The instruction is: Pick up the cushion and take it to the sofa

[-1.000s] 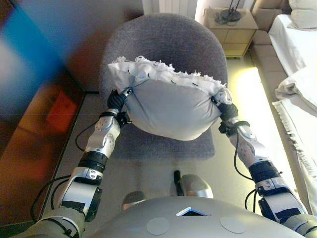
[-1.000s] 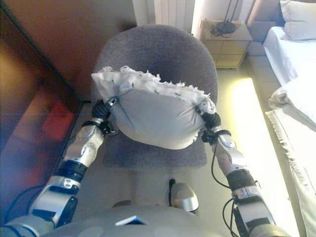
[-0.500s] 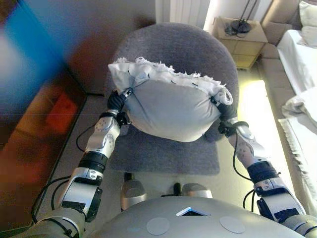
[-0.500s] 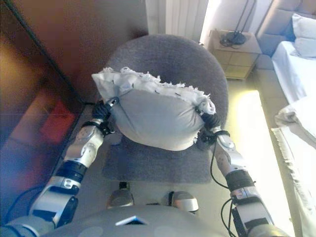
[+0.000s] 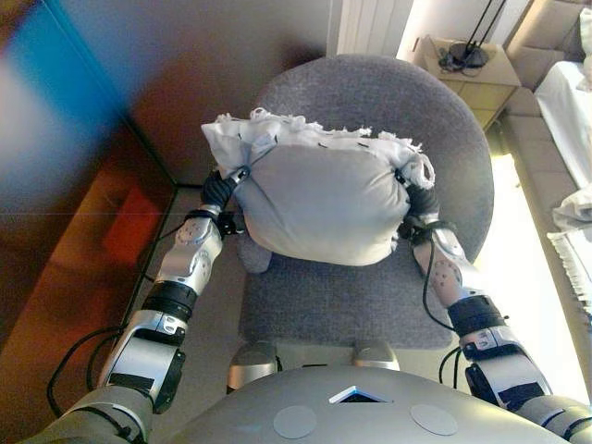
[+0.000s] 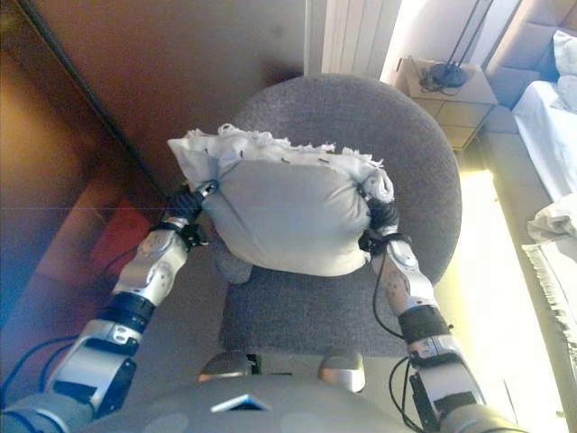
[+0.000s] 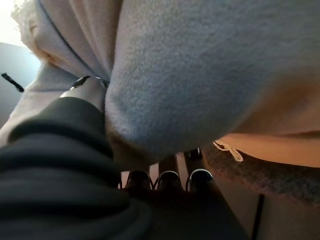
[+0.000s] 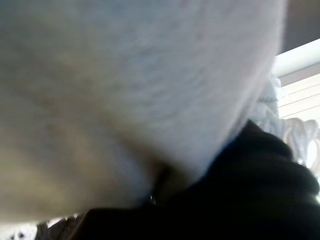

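A plump white cushion with a frilly top edge hangs in the air between my two hands, over the seat of a grey round-backed armchair. My left hand grips the cushion's left end. In the left wrist view its thumb digs into the fabric and its fingertips curl under the cushion. My right hand is against the cushion's right end. The right wrist view shows mostly its dark cover and cushion fabric.
A dark wooden wall runs along the left. A white radiator and a light nightstand with a black lamp base stand behind the armchair. A bed with white covers lies at the right.
The whole picture has shifted, so the camera has moved: the armchair now lies more to the right and sticks out past the cushion's right end. The cushion stays held between both hands.
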Motion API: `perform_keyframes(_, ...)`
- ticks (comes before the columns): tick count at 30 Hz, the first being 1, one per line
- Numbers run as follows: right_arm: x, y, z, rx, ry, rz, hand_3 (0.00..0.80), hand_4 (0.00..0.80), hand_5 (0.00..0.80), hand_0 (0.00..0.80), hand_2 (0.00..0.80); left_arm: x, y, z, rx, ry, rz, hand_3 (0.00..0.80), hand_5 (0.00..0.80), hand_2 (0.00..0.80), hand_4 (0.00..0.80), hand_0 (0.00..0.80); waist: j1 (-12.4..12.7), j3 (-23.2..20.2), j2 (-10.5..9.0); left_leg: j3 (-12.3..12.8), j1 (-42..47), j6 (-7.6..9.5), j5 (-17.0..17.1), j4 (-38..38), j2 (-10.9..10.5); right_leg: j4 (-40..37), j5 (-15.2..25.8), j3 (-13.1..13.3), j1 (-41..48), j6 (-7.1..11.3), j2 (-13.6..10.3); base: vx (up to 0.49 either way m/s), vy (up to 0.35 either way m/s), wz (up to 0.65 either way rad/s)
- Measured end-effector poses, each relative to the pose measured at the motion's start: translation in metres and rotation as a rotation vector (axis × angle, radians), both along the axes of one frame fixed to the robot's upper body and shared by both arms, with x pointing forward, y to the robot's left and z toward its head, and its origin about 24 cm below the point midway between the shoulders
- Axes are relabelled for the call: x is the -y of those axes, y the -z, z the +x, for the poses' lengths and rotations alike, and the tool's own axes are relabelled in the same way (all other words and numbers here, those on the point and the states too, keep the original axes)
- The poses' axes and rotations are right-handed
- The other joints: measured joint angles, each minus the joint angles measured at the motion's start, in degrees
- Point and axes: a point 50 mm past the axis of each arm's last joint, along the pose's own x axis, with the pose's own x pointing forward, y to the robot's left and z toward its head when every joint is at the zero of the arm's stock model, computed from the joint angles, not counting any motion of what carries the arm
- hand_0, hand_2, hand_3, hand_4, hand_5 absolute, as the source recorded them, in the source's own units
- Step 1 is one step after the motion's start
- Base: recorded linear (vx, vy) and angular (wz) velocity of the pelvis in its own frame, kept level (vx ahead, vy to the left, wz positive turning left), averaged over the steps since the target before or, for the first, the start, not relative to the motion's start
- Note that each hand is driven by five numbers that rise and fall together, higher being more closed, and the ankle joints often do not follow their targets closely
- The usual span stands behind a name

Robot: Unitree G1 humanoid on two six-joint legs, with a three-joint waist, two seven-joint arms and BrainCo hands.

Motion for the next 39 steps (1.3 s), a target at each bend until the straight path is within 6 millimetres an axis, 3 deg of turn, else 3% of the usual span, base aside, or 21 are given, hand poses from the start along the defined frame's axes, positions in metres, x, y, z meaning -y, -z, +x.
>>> perform_keyframes(3, 0.019, 0.009, 0.0, -0.067, 0.049, -0.061, 0.8, 0.8, 0.8, 0.8, 0.8, 0.019, 0.006, -0.001, -0.026, 0.017, -0.049, 0.8, 0.8, 0.8, 0.8, 0.8, 0.5, 2.3, 2.32, -0.4, -1.2, -0.96, 0.6, 2.1, 3.9, 2.2, -1.0, -2.0, 0.0, -2.22, 3.3, -0.02, -0.143, 0.32)
perform_keyframes(7, 0.021, -0.008, 0.017, -0.03, 0.059, -0.089, 0.8, 0.8, 0.8, 0.8, 0.8, 0.022, 0.0, 0.007, -0.026, 0.01, -0.039, 0.8, 0.8, 0.8, 0.8, 0.8, 0.4, 4.6, 2.17, -0.3, -7.7, -3.2, -1.5, 9.7, 6.6, 10.5, -4.6, -2.8, -6.2, -3.69, 4.6, -0.058, -0.053, 0.08)
perform_keyframes(11, 0.012, -0.043, 0.043, 0.075, 0.041, -0.093, 0.8, 0.8, 0.8, 0.8, 0.8, 0.016, -0.017, 0.022, 0.015, -0.021, -0.009, 0.8, 0.8, 0.8, 0.8, 0.8, 0.4, 9.0, 1.52, -0.3, -15.1, -1.89, -5.6, 19.6, 6.8, 20.6, -7.4, -2.8, -13.4, -3.65, 2.2, -0.077, 0.036, -0.11)
perform_keyframes(16, 0.006, -0.058, 0.053, 0.111, 0.035, -0.09, 0.8, 0.8, 0.8, 0.8, 0.8, 0.013, -0.03, 0.034, 0.044, -0.051, -0.007, 0.8, 0.8, 0.8, 0.8, 0.8, 0.4, 12.4, 0.07, 0.2, -20.3, -1.44, -7.0, 26.3, 6.1, 30.2, -10.8, -1.7, -19.1, -3.48, -1.3, -0.019, 0.012, 0.13)
perform_keyframes(17, 0.005, -0.06, 0.055, 0.114, 0.034, -0.085, 0.8, 0.8, 0.8, 0.8, 0.8, 0.011, -0.033, 0.035, 0.053, -0.053, 0.0, 0.8, 0.8, 0.8, 0.8, 0.8, 0.1, 13.0, -0.92, 0.5, -21.9, -1.06, -9.6, 30.0, 5.9, 31.5, -10.8, -1.7, -20.2, -3.43, -2.5, 0.038, -0.004, 0.17)
perform_keyframes(18, 0.005, -0.061, 0.056, 0.116, 0.036, -0.087, 0.8, 0.8, 0.8, 0.8, 0.8, 0.012, -0.033, 0.036, 0.055, -0.056, -0.001, 0.8, 0.8, 0.8, 0.8, 0.8, 0.2, 13.1, -0.78, -0.7, -24.3, 0.7, -12.5, 40.1, 6.5, 33.1, -11.1, -1.4, -21.4, -3.03, -2.8, 0.053, -0.005, -0.04)
perform_keyframes(19, 0.005, -0.06, 0.056, 0.11, 0.036, -0.087, 0.8, 0.8, 0.8, 0.8, 0.8, 0.013, -0.032, 0.035, 0.051, -0.059, -0.003, 0.8, 0.8, 0.8, 0.8, 0.8, 0.3, 13.1, -0.26, -1.6, -23.9, 0.56, -15.7, 44.1, 7.1, 34.3, -11.3, -1.3, -21.8, -2.56, -3.0, 0.053, 0.0, -0.13)
perform_keyframes(20, 0.008, -0.061, 0.055, 0.111, 0.041, -0.092, 0.8, 0.8, 0.8, 0.8, 0.8, 0.015, -0.035, 0.037, 0.058, -0.056, -0.005, 0.8, 0.8, 0.8, 0.8, 0.8, 0.2, 13.3, 0.13, -2.7, -21.8, -2.61, -18.6, 41.3, 7.4, 35.3, -11.3, -1.4, -22.1, -1.99, -2.8, 0.039, 0.004, -0.01)
perform_keyframes(22, 0.01, -0.06, 0.055, 0.105, 0.05, -0.091, 0.8, 0.8, 0.8, 0.8, 0.8, 0.018, -0.037, 0.04, 0.064, -0.057, -0.006, 0.8, 0.8, 0.8, 0.8, 0.8, -0.1, 13.5, -1.29, -2.7, -22.9, -2.11, -18.0, 40.8, 6.4, 35.7, -11.1, -0.5, -22.6, -2.19, -4.0, 0.011, 0.005, 0.26)
perform_keyframes(25, 0.012, -0.064, 0.059, 0.102, 0.058, -0.091, 0.8, 0.8, 0.8, 0.8, 0.8, 0.022, -0.035, 0.039, 0.052, -0.07, -0.003, 0.8, 0.8, 0.8, 0.8, 0.8, 0.4, 13.6, -1.51, -2.3, -24.4, -1.19, -17.4, 40.5, 6.2, 35.8, -11.2, 0.0, -23.1, -1.96, -4.2, -0.01, 0.008, 0.36)
perform_keyframes(27, 0.012, -0.069, 0.066, 0.101, 0.052, -0.095, 0.8, 0.8, 0.8, 0.8, 0.8, 0.021, -0.035, 0.039, 0.047, -0.092, -0.018, 0.8, 0.8, 0.8, 0.8, 0.8, 0.4, 13.8, -2.02, -1.9, -25.1, -1.36, -17.0, 40.3, 6.2, 35.7, -11.5, 0.3, -23.6, -1.57, -4.5, 0.005, 0.012, 0.32)
perform_keyframes(29, 0.011, -0.08, 0.078, 0.107, 0.059, -0.106, 0.8, 0.8, 0.8, 0.8, 0.8, 0.023, -0.036, 0.04, 0.046, -0.106, -0.057, 0.8, 0.8, 0.8, 0.8, 0.8, 1.1, 13.9, -1.33, -4.0, -24.8, -2.64, -18.0, 42.9, 6.9, 37.3, -11.2, 0.1, -25.0, -0.75, -4.4, 0.031, 0.004, -0.1)
perform_keyframes(33, 0.028, -0.079, 0.079, 0.06, 0.112, -0.149, 0.8, 0.8, 0.8, 0.8, 0.8, 0.041, -0.036, 0.041, 0.038, -0.079, -0.116, 0.8, 0.8, 0.8, 0.8, 0.8, 2.3, 14.2, -2.01, -4.2, -25.3, -2.17, -17.6, 42.6, 6.5, 36.9, -10.9, 0.1, -24.8, -0.96, -4.6, 0.041, -0.003, 0.12)
perform_keyframes(39, 0.035, -0.096, 0.092, 0.041, 0.133, -0.18, 0.8, 0.8, 0.8, 0.8, 0.8, 0.049, -0.041, 0.042, 0.049, -0.054, -0.143, 0.8, 0.8, 0.8, 0.8, 0.8, 2.8, 14.4, -1.64, -5.2, -26.0, -2.3, -17.3, 42.2, 6.4, 36.9, -11.2, -1.2, -24.7, -0.78, -4.6, 0.024, 0.002, 0.07)
